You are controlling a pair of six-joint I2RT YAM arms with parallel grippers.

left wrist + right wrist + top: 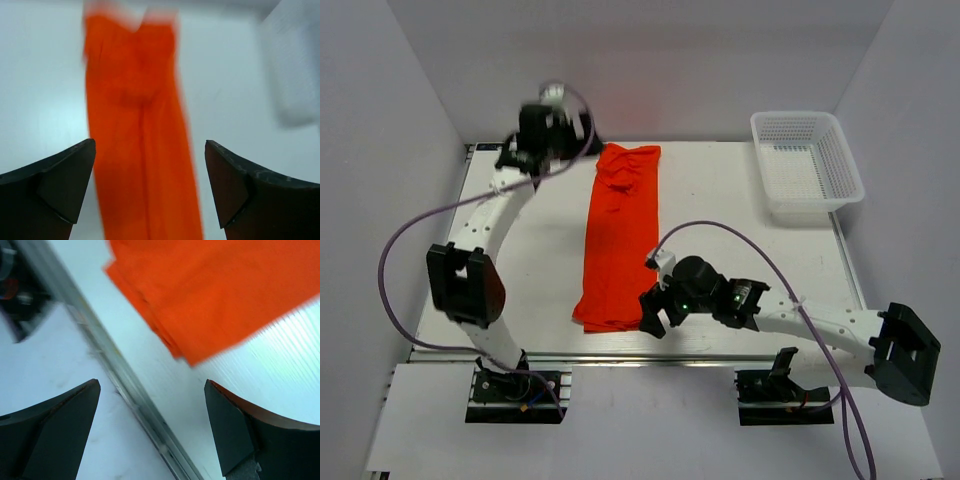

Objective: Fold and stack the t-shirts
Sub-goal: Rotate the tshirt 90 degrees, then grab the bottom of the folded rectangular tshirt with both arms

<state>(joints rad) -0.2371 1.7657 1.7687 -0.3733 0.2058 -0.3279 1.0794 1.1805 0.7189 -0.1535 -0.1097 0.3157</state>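
Since the t-shirt (620, 235) lies as one narrow strip on the tabletop (545, 270), its long axis runs from upper centre to lower centre of the overhead frame. The right end effector (655, 312), fingers apart and holding nothing, sits just beside the strip's lower-right corner and is the nearer of the two. The left end effector (558, 128), likewise spread and empty, hovers just left of the upper end. One t-shirt, one white mesh basket (810, 205) at upper right, well apart from it — and two arms.
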